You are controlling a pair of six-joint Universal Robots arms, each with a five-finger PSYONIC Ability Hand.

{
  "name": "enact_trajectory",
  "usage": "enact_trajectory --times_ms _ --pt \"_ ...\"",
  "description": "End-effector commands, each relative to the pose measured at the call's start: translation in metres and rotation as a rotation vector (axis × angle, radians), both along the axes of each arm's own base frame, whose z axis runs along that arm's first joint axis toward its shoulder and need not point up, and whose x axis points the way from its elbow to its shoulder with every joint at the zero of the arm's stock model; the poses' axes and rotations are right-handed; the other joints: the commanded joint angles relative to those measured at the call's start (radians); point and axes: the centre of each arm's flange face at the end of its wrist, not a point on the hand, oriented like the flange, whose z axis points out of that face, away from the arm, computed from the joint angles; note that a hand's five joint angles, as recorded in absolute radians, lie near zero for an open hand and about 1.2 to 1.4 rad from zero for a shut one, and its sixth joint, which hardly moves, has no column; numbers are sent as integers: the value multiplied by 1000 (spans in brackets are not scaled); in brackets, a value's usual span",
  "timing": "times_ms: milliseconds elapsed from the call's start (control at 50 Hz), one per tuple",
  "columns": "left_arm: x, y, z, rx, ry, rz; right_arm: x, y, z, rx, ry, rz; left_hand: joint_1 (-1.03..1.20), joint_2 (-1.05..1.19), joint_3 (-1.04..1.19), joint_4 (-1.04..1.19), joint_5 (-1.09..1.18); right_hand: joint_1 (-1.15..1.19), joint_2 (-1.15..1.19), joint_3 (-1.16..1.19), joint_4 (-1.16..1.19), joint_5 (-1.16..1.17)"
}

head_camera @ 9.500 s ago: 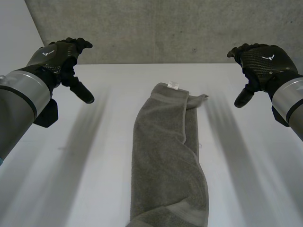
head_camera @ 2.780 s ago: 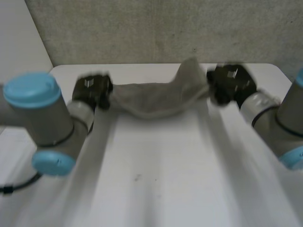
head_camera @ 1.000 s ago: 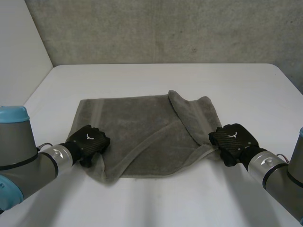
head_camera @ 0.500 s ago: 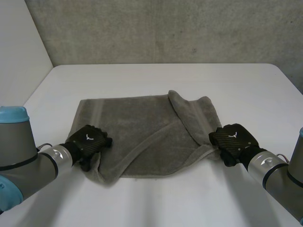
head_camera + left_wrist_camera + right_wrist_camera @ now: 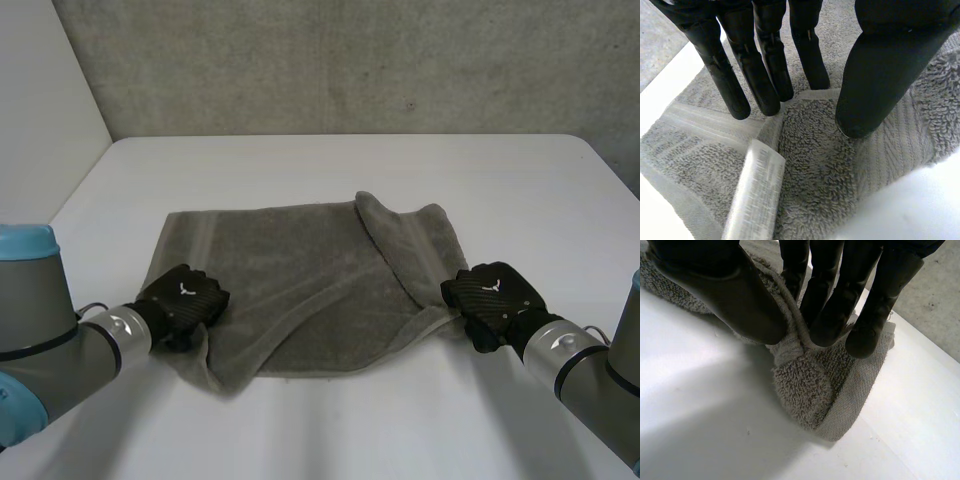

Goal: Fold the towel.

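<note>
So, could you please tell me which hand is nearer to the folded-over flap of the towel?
Right. The right hand pinches the towel at its edge beside the flap; the left hand sits at the opposite near corner.

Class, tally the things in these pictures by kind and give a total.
Grey towel: 1
Black robot hands: 2, the left hand and the right hand
White table: 1
Total: 4

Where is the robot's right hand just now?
In the head view the right hand sits at the right, on the towel's near right corner; its fingers and thumb pinch the cloth there.
</note>
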Motion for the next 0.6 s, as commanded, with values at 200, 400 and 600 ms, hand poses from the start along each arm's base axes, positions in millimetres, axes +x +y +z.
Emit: enact_trajectory --times_ms 200,400,600 --pt "8 5 0 15 -2 22 0 0 0 0 0 1 42 36 36 35 39 58 80 60 53 62" --pt "13 0 -1 19 -4 44 1 1 0 1 1 2 70 65 65 64 68 58 80 60 53 62" --pt "22 3 5 12 -9 89 0 0 1 -3 0 -1 490 485 485 484 487 58 80 60 53 62"
